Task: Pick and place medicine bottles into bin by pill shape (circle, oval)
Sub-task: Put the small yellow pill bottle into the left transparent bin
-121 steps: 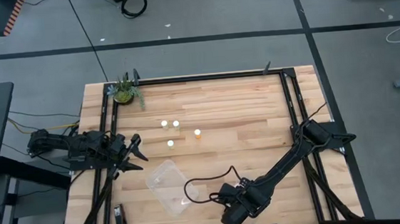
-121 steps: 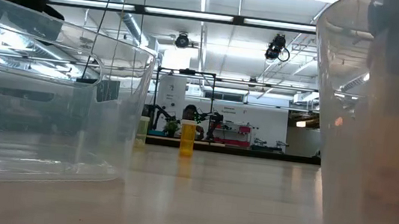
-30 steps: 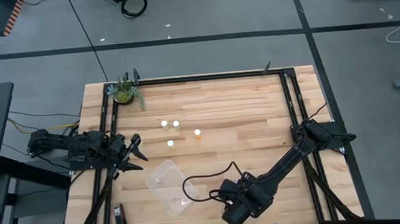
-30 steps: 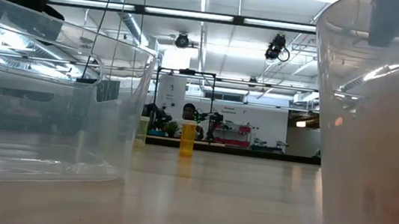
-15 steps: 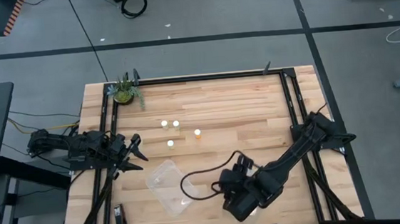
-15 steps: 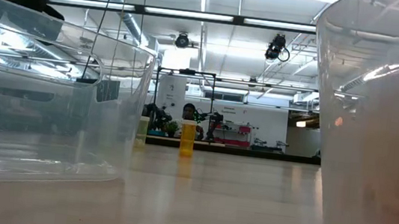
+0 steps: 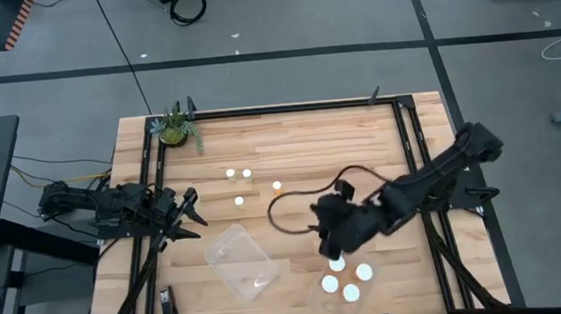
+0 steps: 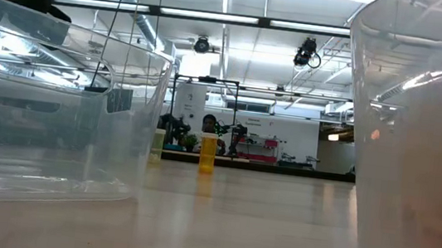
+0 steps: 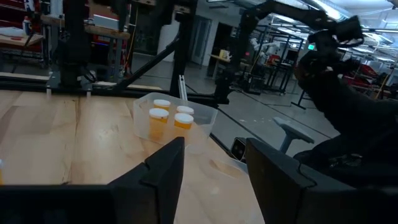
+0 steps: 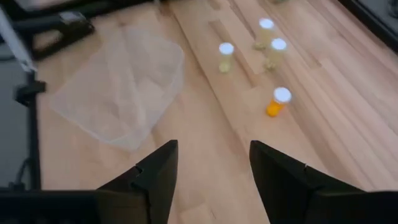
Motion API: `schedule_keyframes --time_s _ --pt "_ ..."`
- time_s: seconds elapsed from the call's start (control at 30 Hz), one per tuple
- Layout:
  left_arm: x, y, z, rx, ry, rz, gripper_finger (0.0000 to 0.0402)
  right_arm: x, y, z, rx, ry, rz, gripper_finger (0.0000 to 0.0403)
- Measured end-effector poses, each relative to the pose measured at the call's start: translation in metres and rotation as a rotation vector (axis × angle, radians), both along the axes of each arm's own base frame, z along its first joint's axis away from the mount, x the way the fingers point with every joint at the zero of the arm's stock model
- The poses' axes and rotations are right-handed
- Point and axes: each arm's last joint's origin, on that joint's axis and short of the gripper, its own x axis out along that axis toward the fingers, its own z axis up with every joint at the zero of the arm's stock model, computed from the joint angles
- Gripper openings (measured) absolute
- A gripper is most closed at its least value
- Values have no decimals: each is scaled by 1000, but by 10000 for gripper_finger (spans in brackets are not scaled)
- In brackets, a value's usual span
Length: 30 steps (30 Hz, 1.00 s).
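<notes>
Several medicine bottles with white caps stand upright on the wood, three pale ones (image 10: 226,56) (image 10: 266,31) (image 10: 277,51) and an orange one (image 10: 278,101). Several more stand in a clear tub (image 9: 202,121) at the near right, their caps (image 7: 350,292) showing from above. A second clear tub (image 7: 241,262) sits at the near left. My right gripper (image 7: 327,236) hangs open in the air between the near-right tub and the standing bottles, slanting down toward them with nothing between its fingers. My left gripper (image 7: 189,209) waits open and level at the table's left edge.
A small green potted plant (image 7: 174,127) stands at the far left corner. A black frame rail (image 7: 277,108) runs round the table. A dark tool (image 7: 167,308) lies at the near left edge. Bare wood stretches across the far right part.
My right gripper has risen from the near-right tub and swung toward the table's middle and far edge, tipping from steeply down to a slant. The caps of the bottles in that tub, covered by the gripper before, now show.
</notes>
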Motion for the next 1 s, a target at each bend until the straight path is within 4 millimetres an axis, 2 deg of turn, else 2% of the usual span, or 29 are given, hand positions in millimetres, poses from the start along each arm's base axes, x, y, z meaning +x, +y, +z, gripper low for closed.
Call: schedule_keyframes --time_s 0.23,0.37,0.7,1.0 --pt "0 0 0 0 0 0 177 -25 -33 -13 40 -198 104 182" --pt "0 0 0 0 0 0 180 -46 -47 -16 27 -280 127 168" --pt "0 0 0 0 0 0 178 -100 -69 -31 13 -401 109 141" --pt "0 0 0 0 0 0 177 -127 -82 -52 -5 -433 105 123"
